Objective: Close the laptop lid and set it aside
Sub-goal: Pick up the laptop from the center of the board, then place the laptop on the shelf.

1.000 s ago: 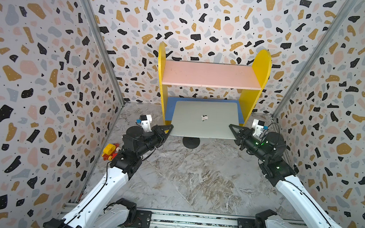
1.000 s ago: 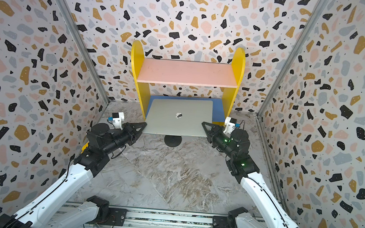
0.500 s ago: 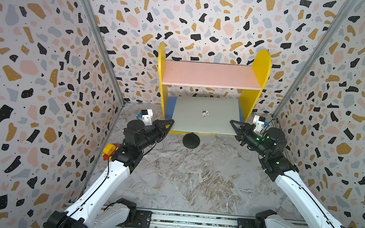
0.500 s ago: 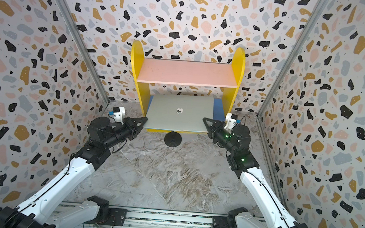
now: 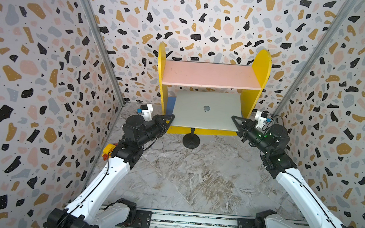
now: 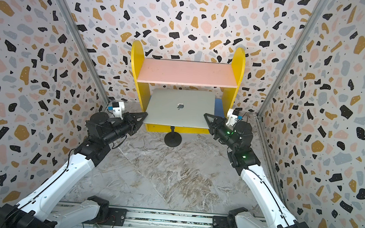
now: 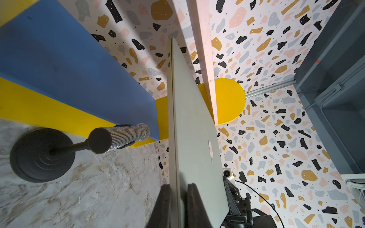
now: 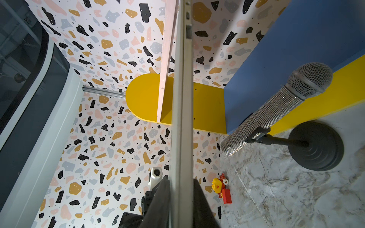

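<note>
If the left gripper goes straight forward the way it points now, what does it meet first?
The left gripper is shut on the laptop, so it would press into that edge at once. Beyond, its line probably leads to the yellow side panel; depth is unclear.

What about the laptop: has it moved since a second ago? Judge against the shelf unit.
Yes: the laptop has moved up in both top views, toward the pink shelf; its far edge is now just short of that shelf, covering most of the blue shelf.
</note>
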Action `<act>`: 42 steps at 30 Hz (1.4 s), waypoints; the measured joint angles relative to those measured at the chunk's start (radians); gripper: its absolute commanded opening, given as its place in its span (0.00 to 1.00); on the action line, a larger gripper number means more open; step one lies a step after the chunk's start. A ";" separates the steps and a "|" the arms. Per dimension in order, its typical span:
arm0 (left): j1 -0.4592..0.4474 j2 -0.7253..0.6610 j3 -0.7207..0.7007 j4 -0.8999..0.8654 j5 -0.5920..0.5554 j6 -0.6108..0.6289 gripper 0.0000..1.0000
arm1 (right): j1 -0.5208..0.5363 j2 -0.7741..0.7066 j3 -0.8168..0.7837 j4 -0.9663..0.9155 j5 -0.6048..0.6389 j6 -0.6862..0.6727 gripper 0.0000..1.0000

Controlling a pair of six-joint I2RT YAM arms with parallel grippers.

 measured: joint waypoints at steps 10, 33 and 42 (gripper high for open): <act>0.002 0.023 0.051 -0.002 -0.001 0.000 0.00 | -0.010 0.029 0.055 0.000 -0.012 -0.001 0.00; 0.007 0.071 0.114 -0.033 -0.008 -0.027 0.00 | -0.036 0.097 0.117 -0.031 -0.052 0.030 0.00; 0.007 0.051 0.114 -0.037 -0.010 -0.043 0.00 | -0.036 0.090 0.117 -0.034 -0.061 0.044 0.00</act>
